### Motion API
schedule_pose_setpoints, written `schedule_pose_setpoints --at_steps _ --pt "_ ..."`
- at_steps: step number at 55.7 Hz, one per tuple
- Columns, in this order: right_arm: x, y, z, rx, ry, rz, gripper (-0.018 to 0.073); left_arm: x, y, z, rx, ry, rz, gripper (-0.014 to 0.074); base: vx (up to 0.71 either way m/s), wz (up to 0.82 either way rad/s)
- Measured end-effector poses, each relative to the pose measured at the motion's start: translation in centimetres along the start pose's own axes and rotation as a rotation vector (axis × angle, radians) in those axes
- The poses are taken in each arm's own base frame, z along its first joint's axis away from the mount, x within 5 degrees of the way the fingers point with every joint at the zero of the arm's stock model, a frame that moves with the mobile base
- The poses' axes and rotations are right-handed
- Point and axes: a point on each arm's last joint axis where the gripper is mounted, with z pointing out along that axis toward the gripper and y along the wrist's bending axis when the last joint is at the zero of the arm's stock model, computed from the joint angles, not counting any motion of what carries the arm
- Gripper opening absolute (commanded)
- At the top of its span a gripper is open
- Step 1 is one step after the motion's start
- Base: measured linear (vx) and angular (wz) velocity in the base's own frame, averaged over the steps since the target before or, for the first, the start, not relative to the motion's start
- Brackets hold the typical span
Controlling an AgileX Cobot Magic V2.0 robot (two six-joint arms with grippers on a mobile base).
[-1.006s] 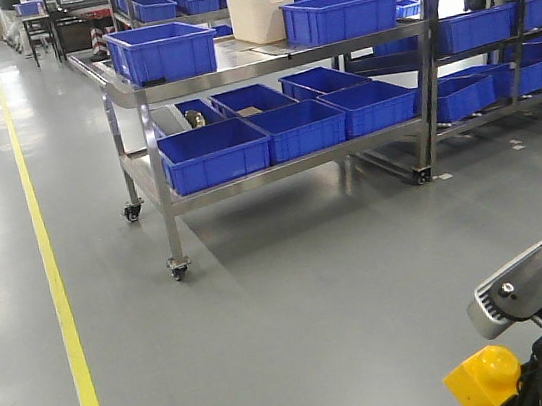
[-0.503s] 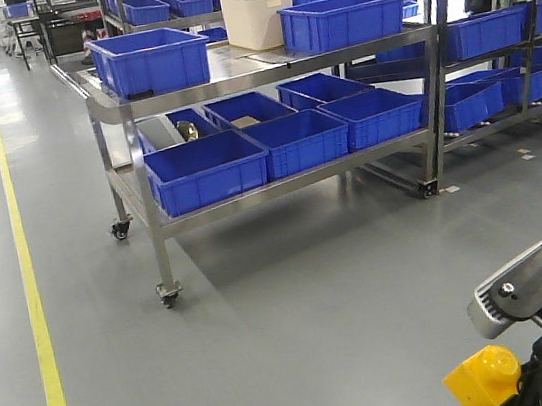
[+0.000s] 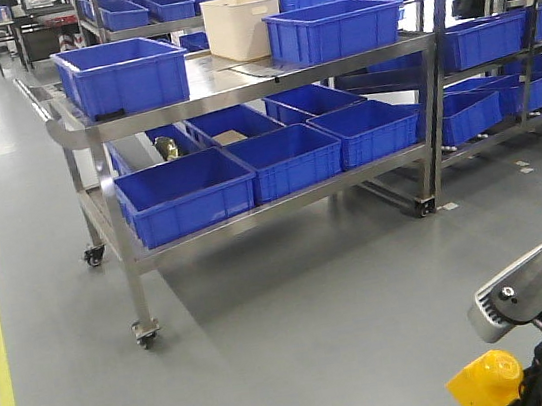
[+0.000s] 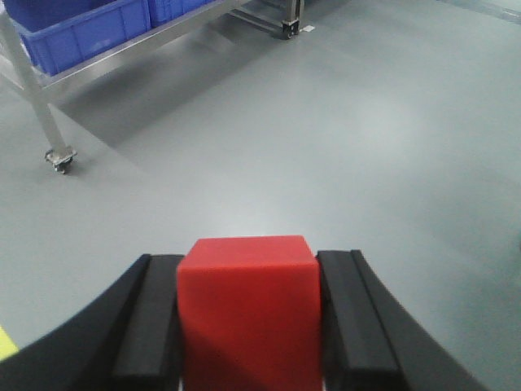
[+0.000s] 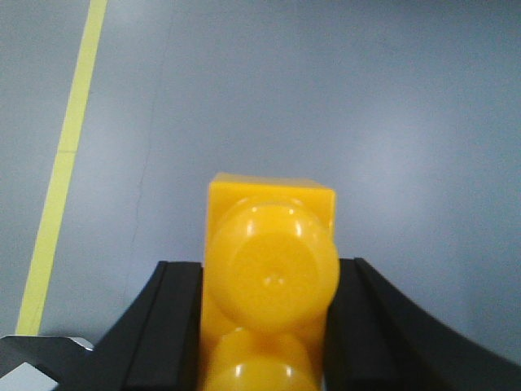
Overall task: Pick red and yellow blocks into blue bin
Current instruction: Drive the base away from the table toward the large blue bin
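Two blocks are being carried, one in each gripper. The red cube is being clamped between the black pads of the left gripper, whose jaws are being held only as far apart as the cube is wide. The yellow brick, studs toward the camera, is being pinched the same way by the right gripper.

The blue bin is being taken for one of two tapered tubs on the top shelf of the steel cart: the left tub or the right tub. Which of them cannot be told.

Over the last second the cart is being brought nearer and further left in the front view, while the brick keeps its place at the near right. The base is judged to be driving up to the cart, so both picks are being counted as done and both drops as still to come.

Only the brick is being shown in the front view; the cube is being shown by the left wrist view alone, with a cart caster beyond it.
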Motion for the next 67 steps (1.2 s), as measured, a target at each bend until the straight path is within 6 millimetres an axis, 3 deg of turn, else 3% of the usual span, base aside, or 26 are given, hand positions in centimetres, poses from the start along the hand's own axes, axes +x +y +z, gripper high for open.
schedule_pose_setpoints --at_steps 67 --pt "0.11 0.00 0.00 0.000 0.012 0.000 0.0276 0.00 0.00 0.00 0.000 0.000 0.000 0.0372 0.44 -0.32"
